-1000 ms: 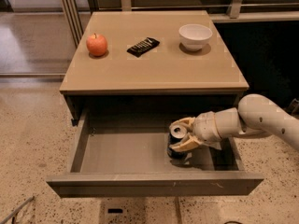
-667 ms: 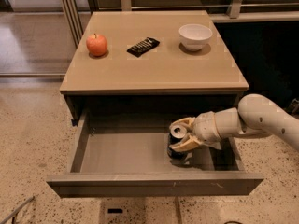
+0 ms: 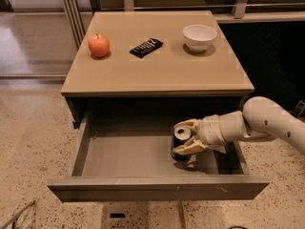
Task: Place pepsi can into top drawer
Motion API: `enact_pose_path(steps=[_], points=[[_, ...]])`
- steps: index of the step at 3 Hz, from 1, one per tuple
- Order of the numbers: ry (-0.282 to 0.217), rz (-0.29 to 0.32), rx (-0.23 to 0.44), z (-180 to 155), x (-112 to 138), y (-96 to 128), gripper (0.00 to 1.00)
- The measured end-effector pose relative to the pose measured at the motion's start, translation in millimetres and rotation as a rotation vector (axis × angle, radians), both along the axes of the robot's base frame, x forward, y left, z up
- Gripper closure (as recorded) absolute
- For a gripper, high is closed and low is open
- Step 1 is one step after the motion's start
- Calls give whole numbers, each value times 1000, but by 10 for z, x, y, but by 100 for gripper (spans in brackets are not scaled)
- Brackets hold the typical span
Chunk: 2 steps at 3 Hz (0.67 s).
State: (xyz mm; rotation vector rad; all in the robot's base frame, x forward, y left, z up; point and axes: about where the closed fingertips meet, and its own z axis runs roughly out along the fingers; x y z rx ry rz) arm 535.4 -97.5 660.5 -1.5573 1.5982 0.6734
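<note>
The top drawer is pulled wide open under the tan cabinet top, showing its plain grey floor. The pepsi can, dark blue with a silver top, stands upright on the drawer floor right of centre. My gripper reaches in from the right on a white arm. Its tan fingers sit on either side of the can, opening around it, one behind and one in front.
On the cabinet top stand a red apple at the left, a dark snack bar in the middle and a white bowl at the right. The drawer's front panel juts toward the camera over speckled floor.
</note>
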Motion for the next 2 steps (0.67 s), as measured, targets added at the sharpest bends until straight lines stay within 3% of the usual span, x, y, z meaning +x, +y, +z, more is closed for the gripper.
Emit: enact_pose_path(steps=[1, 2], points=[[0, 0, 0, 0, 0, 0, 0], [0, 0, 0, 0, 0, 0, 0]])
